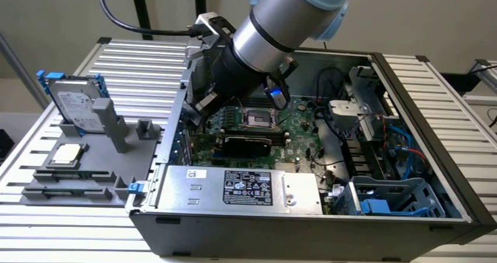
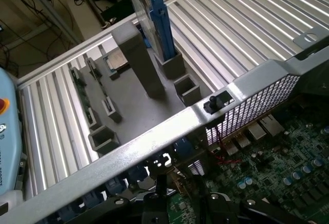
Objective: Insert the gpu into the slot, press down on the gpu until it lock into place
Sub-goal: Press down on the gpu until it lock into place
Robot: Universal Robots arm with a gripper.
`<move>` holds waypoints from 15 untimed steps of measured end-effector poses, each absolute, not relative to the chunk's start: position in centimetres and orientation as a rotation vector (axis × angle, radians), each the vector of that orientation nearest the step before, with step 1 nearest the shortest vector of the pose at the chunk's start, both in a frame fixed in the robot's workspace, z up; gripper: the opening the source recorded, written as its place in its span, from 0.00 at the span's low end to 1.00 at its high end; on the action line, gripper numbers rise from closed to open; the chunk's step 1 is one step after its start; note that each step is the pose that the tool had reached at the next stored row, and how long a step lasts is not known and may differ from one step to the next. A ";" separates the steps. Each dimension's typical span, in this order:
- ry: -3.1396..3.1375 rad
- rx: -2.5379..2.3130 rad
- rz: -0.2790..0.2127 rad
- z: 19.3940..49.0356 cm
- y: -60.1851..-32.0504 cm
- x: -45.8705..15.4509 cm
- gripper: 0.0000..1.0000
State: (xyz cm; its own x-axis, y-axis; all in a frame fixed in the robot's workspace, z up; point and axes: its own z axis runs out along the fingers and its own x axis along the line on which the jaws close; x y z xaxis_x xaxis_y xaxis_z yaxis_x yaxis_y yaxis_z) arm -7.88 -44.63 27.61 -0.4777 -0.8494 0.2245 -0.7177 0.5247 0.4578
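Observation:
The gpu, a small black card, stands on the green motherboard just below the CPU socket, inside the open computer case. The slot is hidden under the card. My arm's wrist reaches down into the case at the exterior view's left, above and beside the card, near the case's wall. In the wrist view my gripper hangs just inside the case's metal rim. Its black fingers stand apart with nothing between them, so it is open and clear of the card.
A silver power-supply box fills the case's front. Cables and a blue drive cage crowd the exterior view's right. Outside the case, a grey fixture holds a hard drive in a blue bracket. The perforated back wall is close by.

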 end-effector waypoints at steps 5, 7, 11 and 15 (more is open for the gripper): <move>-2.346 1.282 -0.422 27.5 -44.3 -7.9 0.33; -2.347 1.280 -0.423 27.5 -44.1 -7.9 0.33; -2.350 1.276 -0.424 27.5 -43.9 -7.9 0.33; -2.351 1.273 -0.425 27.5 -43.9 -6.7 0.33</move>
State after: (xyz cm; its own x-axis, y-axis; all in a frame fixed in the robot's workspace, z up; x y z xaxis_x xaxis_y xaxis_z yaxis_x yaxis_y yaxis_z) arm -6.71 -43.92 27.47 -0.4853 -0.8450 0.2245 -0.7130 0.5311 0.4577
